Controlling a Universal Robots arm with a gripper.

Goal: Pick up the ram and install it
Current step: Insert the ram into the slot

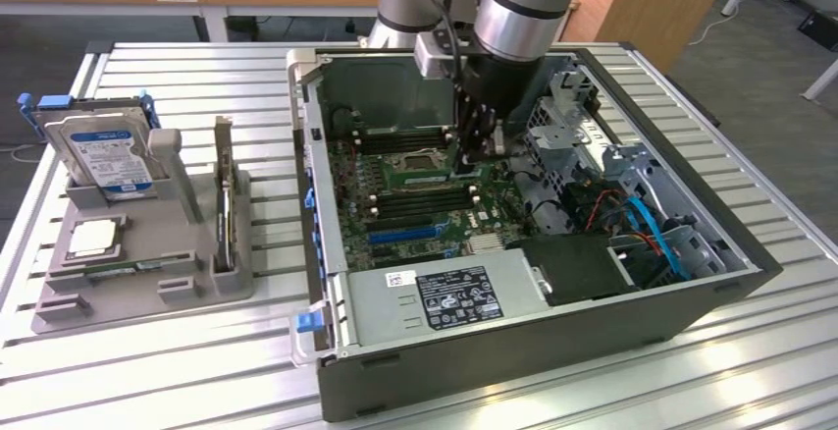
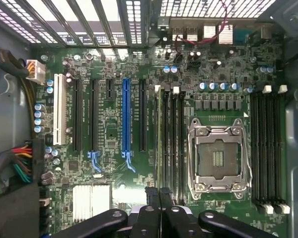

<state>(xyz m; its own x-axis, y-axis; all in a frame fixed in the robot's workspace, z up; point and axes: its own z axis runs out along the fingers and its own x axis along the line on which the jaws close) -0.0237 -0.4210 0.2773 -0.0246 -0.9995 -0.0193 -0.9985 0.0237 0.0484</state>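
ram [image 2: 157,139] seen edge-on: a thin strip running away from the fingertips [image 2: 151,194] along a memory slot [image 2: 165,139], with the empty cpu socket [image 2: 217,158] just beside it. its near end is hidden under the fingertips; chips and label can't be made out. in the exterior view the arm [image 1: 524,8] covers only its right end. gripper [image 1: 474,150] nearly closed, fingers a narrow gap apart, apparently pinching the ram's upper edge. cannot tell whether the ram is seated in the slot.
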